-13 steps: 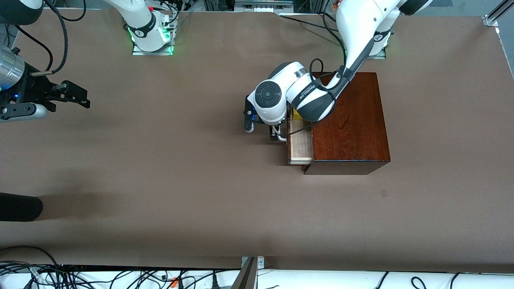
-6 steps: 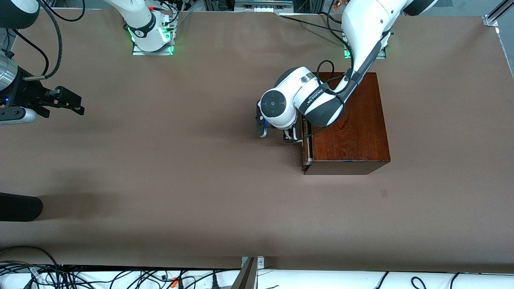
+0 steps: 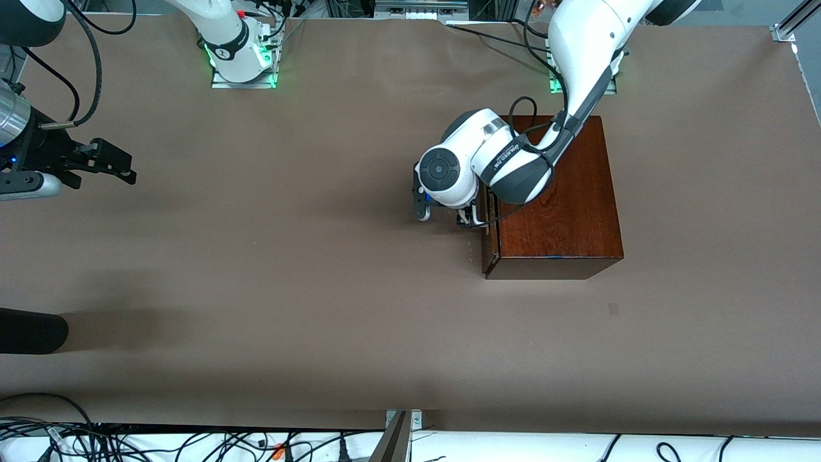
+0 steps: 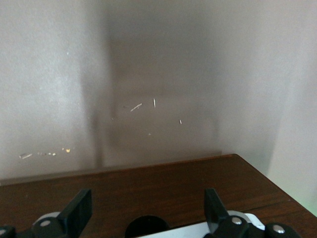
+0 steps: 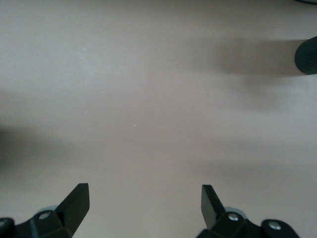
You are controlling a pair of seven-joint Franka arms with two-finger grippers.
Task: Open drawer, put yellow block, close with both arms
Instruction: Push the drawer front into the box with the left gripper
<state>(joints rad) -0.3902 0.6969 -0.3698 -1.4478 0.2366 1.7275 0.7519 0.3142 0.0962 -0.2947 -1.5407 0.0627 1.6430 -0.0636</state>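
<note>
My left jaws [image 3: 463, 219] are standing open at the nearly shut drawer [image 3: 489, 226]; they risk snagging the handle [image 3: 476, 223]. My right jaws [image 3: 114, 163] are waiting open over the bench [image 3: 288, 289].

Brown matte table cover [image 3: 269, 276] spans almost the whole front view, faint creases and soft shadows on it. Small darker mark [image 3: 614, 308] on the cover near the left arm's end, closer to the front camera. Two metal base plates along the top edge, green light glowing at one [image 3: 242, 78] and at the other [image 3: 553, 85]. Black cables [image 3: 487, 35] run between them along the top edge. White strip [image 3: 577, 446] along the bottom edge with tangled black cables [image 3: 128, 443] and a metal bracket [image 3: 401, 436]. Aluminium profile corner [image 3: 787, 25] at the top. Dark rounded object [image 3: 29, 330] pokes in at the edge toward the right arm's end. Even overhead light.
</note>
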